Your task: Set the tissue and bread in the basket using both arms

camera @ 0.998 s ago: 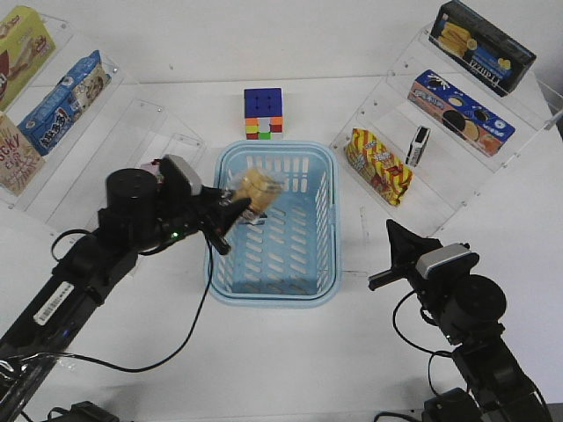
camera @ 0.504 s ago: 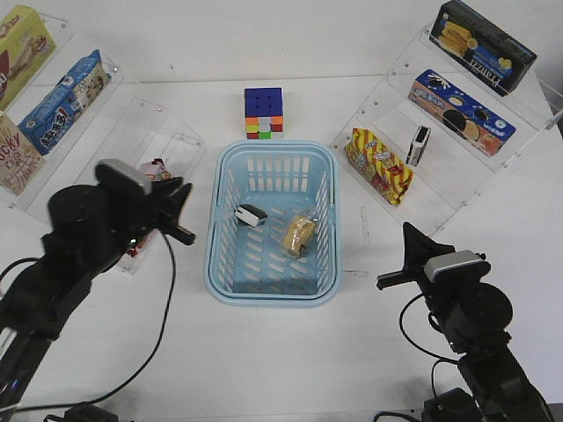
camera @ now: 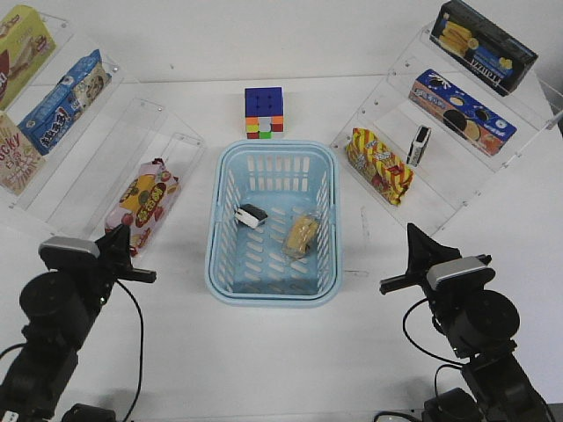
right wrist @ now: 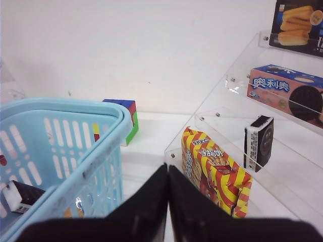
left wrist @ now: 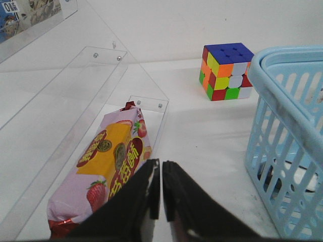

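Observation:
The light-blue basket [camera: 214, 230] stands mid-table. The black-and-white tissue [camera: 252, 215] and the pale-yellow wrapped bread [camera: 300, 235] lie side by side on its slotted base. My left gripper [camera: 118, 236] is shut and empty, low at the left, well clear of the basket. In the left wrist view its tips [left wrist: 161, 164] point past a pink snack bag, with the basket [left wrist: 266, 75] beside. My right gripper [camera: 412, 232] is shut and empty, right of the basket. In the right wrist view, the gripper [right wrist: 168, 169] is shut and the tissue [right wrist: 19, 194] shows through the basket wall [right wrist: 75, 108].
A Rubik's cube [camera: 264, 112] sits behind the basket. Clear acrylic shelves flank both sides. The left one holds a pink-and-yellow snack bag [camera: 142, 204] and boxes. The right one holds a red-and-yellow snack bag [camera: 378, 165], a small black pack [camera: 420, 145] and a blue cookie box [camera: 460, 112].
My left gripper let the bread go over the basket, then drew back to the lower left and shut. The bread now lies in the basket. My right arm backed off slightly.

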You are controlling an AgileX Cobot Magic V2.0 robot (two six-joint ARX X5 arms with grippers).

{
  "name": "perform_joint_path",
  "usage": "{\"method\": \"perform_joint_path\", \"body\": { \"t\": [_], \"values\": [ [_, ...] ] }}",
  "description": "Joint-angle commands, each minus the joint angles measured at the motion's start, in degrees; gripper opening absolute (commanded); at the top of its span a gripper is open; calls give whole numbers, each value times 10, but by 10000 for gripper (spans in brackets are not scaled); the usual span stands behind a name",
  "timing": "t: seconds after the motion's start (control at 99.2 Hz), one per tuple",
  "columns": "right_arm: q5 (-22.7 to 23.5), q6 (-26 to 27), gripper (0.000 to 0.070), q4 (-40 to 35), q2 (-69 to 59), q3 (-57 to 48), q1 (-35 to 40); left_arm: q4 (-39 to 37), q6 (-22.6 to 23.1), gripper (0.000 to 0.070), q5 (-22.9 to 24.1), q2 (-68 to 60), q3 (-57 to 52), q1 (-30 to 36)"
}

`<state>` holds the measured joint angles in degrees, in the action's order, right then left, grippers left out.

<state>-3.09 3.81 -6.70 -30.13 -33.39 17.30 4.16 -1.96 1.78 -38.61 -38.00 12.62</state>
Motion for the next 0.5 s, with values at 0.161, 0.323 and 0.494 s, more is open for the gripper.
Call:
{"method": "perform_joint_path", "body": {
  "t": [0.161,0.323,0.494],
  "values": [
    [0,-5,1,7,-2,-7,3,2,-7,1,0,30,18,1],
    [0,-5,1,7,-3,-7,3,0,-7,1,0,47,18,1],
    [0,-5,1,7,-3,-7,3,0,-7,1,-1,66,18,1]
  ]
}}
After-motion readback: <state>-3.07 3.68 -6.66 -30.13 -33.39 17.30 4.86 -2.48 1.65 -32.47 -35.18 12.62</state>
